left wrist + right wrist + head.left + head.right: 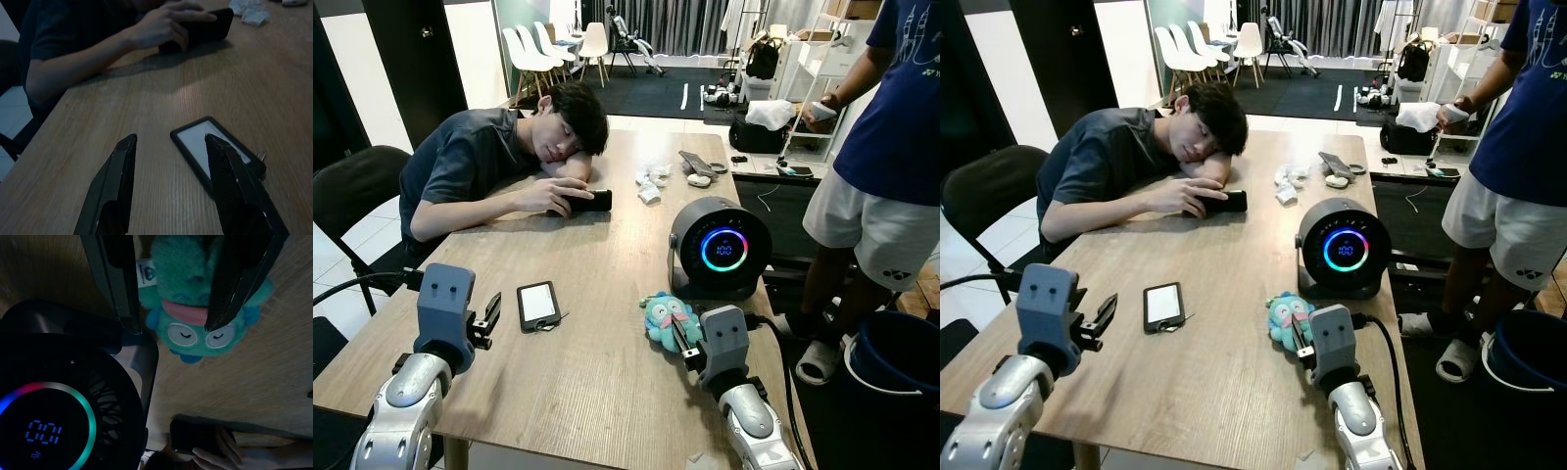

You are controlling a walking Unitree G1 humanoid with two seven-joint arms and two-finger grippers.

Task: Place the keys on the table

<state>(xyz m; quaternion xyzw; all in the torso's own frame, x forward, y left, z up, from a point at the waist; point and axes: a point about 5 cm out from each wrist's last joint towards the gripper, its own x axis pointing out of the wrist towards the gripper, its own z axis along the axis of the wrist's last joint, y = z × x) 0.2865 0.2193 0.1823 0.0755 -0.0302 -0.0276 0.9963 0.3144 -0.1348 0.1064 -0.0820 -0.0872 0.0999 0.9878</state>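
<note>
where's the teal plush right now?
The teal plush lies on the wooden table, right side, just in front of the round black fan, under the right gripper's open jaws.

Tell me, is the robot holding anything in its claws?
No. The left gripper is open above the table, and the right gripper's open fingers straddle the teal plush toy without clamping it.

**What I can read from here**

On the round black fan (720, 247) before me, blue digits glow inside its coloured ring; they look like "100". The teal plush (195, 318) between my right fingers carries a small white tag (145, 274), its print too small to read.
</note>
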